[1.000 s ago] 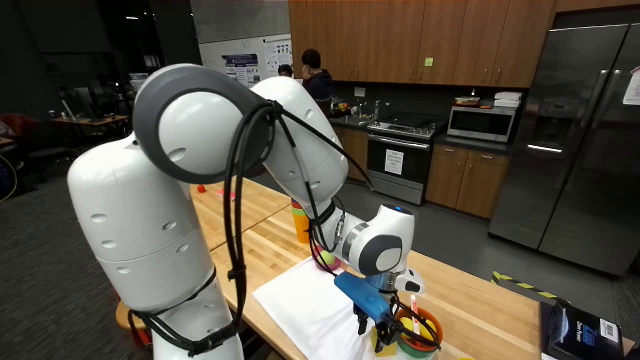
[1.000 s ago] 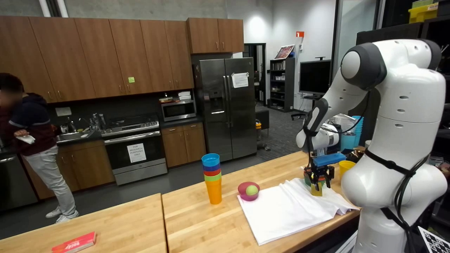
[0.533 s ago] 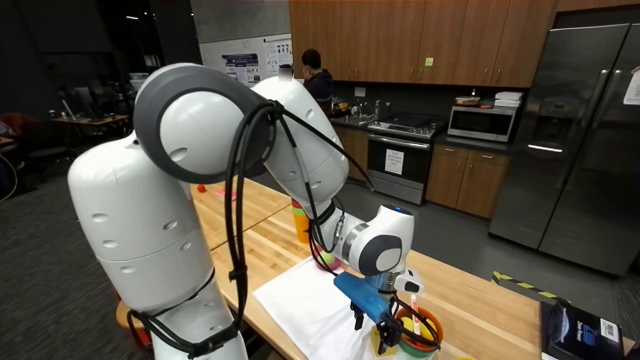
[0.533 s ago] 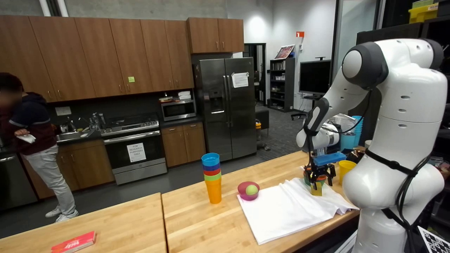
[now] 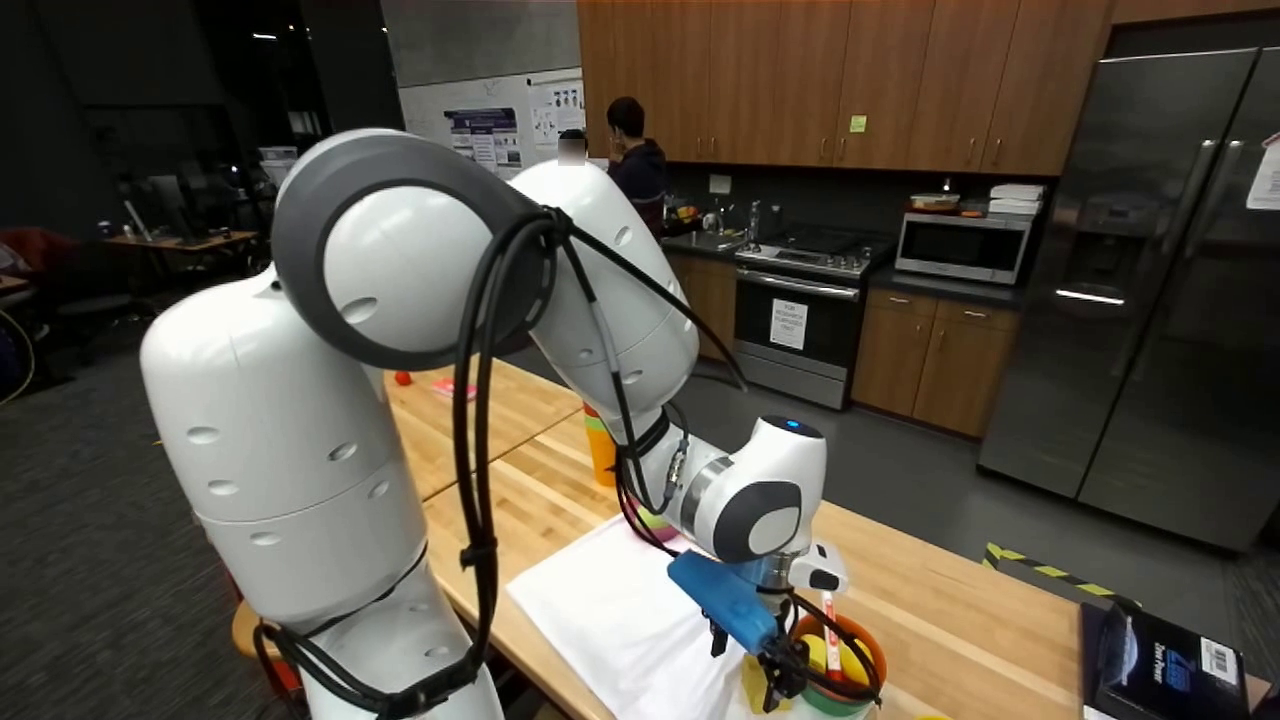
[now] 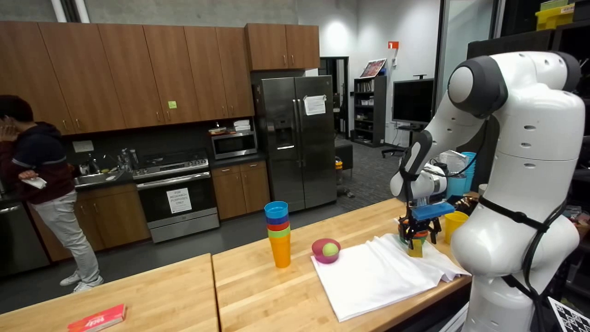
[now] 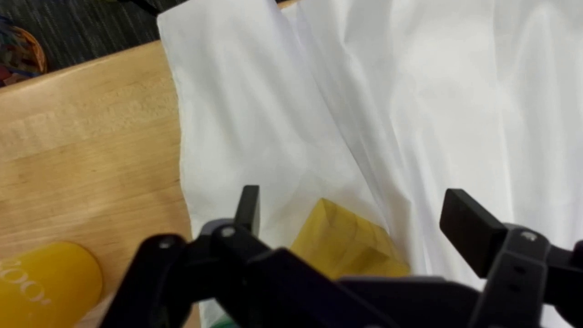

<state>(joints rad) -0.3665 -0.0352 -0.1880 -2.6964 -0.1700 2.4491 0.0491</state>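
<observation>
Pincer [image 7: 353, 208] spread wide at yellow block [image 7: 350, 246], grasping nothing. Block rests on white cloth [image 7: 255, 114] near green bowl [image 5: 835, 706]; whether grasp pending or release complete: indeterminable.

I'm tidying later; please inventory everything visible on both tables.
Cloth: one, white, robot's table
Block: one, yellow, on cloth
Bowl: one, magenta, cloth's corner
Ball: one, green, in bowl
Cup stack: one, multicoloured, near bowl
Cup: one, yellow, beside cloth
Containers: count unclear, orange and green, by block
Marker: one, red-white, in containers
Pieces: two visible, yellow, in containers
Flat item: one, red, other table
Sphere: one, red, other table
Tool: one, black, open near block
</observation>
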